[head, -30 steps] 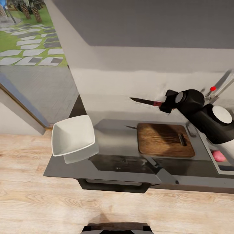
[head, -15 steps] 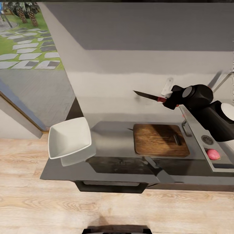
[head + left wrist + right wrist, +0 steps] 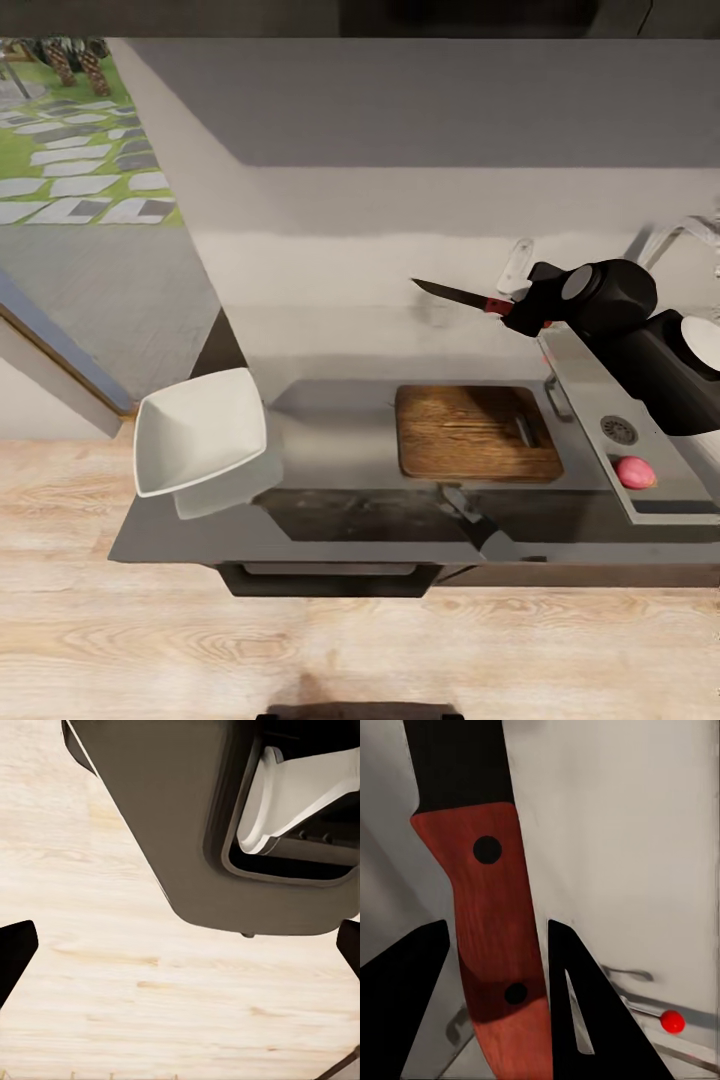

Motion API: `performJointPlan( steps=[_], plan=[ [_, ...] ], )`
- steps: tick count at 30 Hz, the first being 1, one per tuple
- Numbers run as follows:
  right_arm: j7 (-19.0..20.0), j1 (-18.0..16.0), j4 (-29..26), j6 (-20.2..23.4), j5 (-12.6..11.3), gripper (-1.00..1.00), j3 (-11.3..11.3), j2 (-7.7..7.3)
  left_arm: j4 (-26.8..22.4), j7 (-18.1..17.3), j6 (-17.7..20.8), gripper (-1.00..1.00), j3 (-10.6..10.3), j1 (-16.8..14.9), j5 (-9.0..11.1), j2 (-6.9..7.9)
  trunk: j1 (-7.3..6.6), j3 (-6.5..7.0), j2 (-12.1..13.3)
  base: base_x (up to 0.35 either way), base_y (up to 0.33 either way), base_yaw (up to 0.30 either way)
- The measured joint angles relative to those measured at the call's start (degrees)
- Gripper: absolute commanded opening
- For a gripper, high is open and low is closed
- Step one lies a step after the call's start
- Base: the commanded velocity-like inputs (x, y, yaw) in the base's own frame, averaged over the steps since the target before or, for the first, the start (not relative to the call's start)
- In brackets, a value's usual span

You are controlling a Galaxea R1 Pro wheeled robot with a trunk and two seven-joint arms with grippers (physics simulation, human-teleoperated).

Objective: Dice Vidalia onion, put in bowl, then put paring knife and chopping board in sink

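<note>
The paring knife point(image 3: 458, 295) hangs in the air behind the chopping board point(image 3: 475, 432), blade pointing left, with my right gripper point(image 3: 520, 308) shut on its red handle point(image 3: 495, 937). The dark fingers point(image 3: 405, 1012) press on both sides of the handle. The brown board lies flat on the grey countertop point(image 3: 340, 430). Just to its right is the steel sink point(image 3: 590, 390), with the pinkish Vidalia onion point(image 3: 634, 471) lying near the round drain point(image 3: 618, 430). The white bowl point(image 3: 200, 430) stands at the countertop's left end. My left gripper point(image 3: 180, 952) is open over the wooden floor.
The chrome tap point(image 3: 685, 235) rises at the far right behind my right arm, its red lever tip point(image 3: 672, 1021) near the knife handle. A grey wall backs the counter. A glass door to a garden point(image 3: 80, 170) is at the left. Wooden floor point(image 3: 360, 640) lies in front.
The camera has swung, so counter, board and bowl sit further left and lower, and more of the sink and onion show. The right gripper still holds the knife aloft.
</note>
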Motion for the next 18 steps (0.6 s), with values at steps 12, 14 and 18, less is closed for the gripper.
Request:
performJointPlan(
  steps=[12, 14, 18],
  plan=[
    [-0.02, 0.00, 0.00, 0.05, -0.01, -1.00, 0.01, 0.00, 0.01, 0.00, 0.00, 1.00, -0.01, 0.01, 0.02, 0.00, 0.00, 0.15, 0.00, 0.000, -0.271, -0.001],
    [0.01, 0.01, 0.00, -0.03, 0.02, -1.00, 0.00, -0.27, 0.00, 0.00, 0.00, 1.00, -0.01, 0.01, 0.02, 0.00, 0.00, 0.15, 0.00, 0.000, -0.291, 0.000],
    [-0.02, 0.27, 0.00, 0.00, -0.01, -1.00, 0.00, -1.04, 0.00, 0.00, 0.00, 1.00, -0.01, 0.00, 0.01, 0.00, 0.00, 0.15, 0.00, 0.000, -0.285, 0.000]
  ],
)
